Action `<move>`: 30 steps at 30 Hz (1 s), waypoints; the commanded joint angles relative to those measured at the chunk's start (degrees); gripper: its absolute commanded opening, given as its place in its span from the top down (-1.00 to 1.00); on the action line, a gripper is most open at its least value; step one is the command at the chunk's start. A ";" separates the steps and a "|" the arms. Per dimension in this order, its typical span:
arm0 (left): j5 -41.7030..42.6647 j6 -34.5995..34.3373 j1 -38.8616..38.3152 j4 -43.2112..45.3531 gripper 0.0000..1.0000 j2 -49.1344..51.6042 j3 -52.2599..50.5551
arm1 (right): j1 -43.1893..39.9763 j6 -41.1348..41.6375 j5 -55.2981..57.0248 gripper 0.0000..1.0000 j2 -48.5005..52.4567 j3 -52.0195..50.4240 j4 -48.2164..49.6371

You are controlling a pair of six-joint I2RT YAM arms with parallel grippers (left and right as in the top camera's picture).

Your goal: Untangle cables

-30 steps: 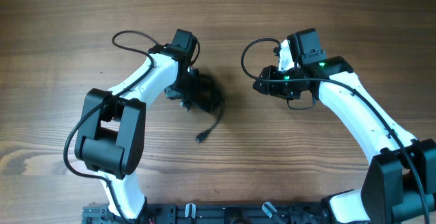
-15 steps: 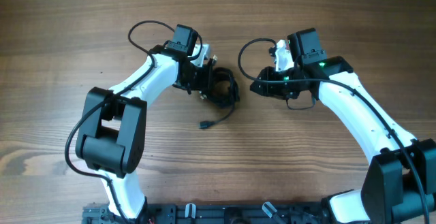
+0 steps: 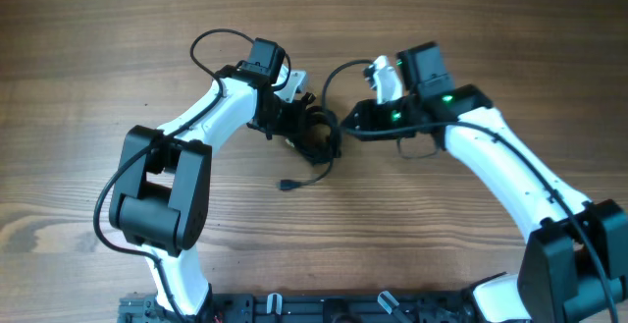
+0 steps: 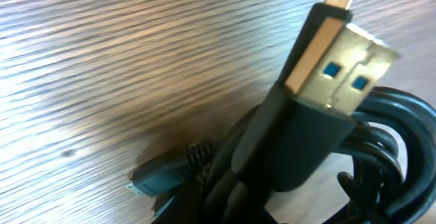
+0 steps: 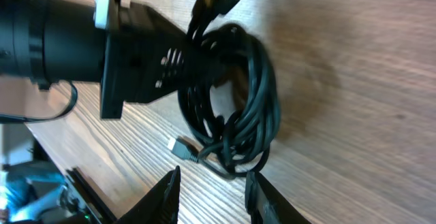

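Near the desk's centre, toward its far edge, the cables [image 3: 316,136] hang as a limp, light, snag-prone bundle pinched by the left gripper [image 3: 302,119], prob. near a USB plug, while the right gripper [image 5: 211,195], fingers spread, approaches; grab an outer loop.

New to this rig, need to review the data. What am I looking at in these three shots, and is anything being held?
Two white robot arms at a wooden table, each ending in a two-finger gripper. One picture looks straight down from above; the other two come from small cameras on each wrist.

A knotted bundle of thin black cables sits mid-table, one loose end with a small plug trailing toward the near edge. The left gripper is shut on the bundle; its camera shows a USB plug up close. The right gripper is right beside the bundle with its fingers apart, holding nothing.
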 commanded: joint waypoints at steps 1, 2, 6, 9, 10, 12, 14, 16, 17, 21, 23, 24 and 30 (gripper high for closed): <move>-11.34 -1.88 0.00 -0.59 0.76 0.85 -0.57 | 4.11 4.37 8.59 0.32 1.27 0.46 0.52; -12.83 -1.86 0.00 -0.70 0.75 0.85 -0.57 | 4.96 5.20 9.42 0.32 1.62 0.46 0.92; -14.93 -1.79 0.00 -0.74 0.85 0.85 -0.57 | 7.17 6.27 9.90 0.32 4.13 0.46 2.95; -14.97 -1.18 0.00 -0.68 0.88 0.85 -0.57 | 8.24 8.00 8.92 0.33 6.95 0.46 4.17; -15.52 -1.20 0.00 -0.55 0.88 0.85 -0.57 | 8.52 7.93 8.31 0.32 7.98 0.46 4.44; -16.02 -1.20 0.00 -0.35 0.84 0.85 -0.57 | 8.92 8.02 7.87 0.32 9.46 0.46 4.59; -16.28 -1.22 0.02 -0.31 0.73 0.85 -0.57 | 9.25 8.55 7.48 0.32 11.06 0.46 4.98; -16.41 -1.22 0.02 -0.28 0.69 0.85 -0.57 | 9.27 8.57 5.70 0.33 12.39 0.46 6.27; -16.41 -1.22 0.02 -0.24 0.69 0.85 -0.57 | 9.27 8.55 4.81 0.33 12.85 0.46 7.06; -16.41 -1.22 0.00 -0.13 0.67 0.85 -0.57 | 9.44 8.52 4.17 0.32 13.84 0.46 9.16; -16.41 -1.22 0.00 -0.15 0.67 0.85 -0.57 | 9.44 8.55 4.57 0.33 13.88 0.46 9.90; -16.41 -1.22 0.00 -0.15 0.63 0.85 -0.57 | 9.46 8.57 4.55 0.33 13.88 0.46 10.51; -16.41 -1.22 0.00 -0.13 0.49 0.85 -0.57 | 9.46 12.20 10.36 0.37 13.88 0.46 12.04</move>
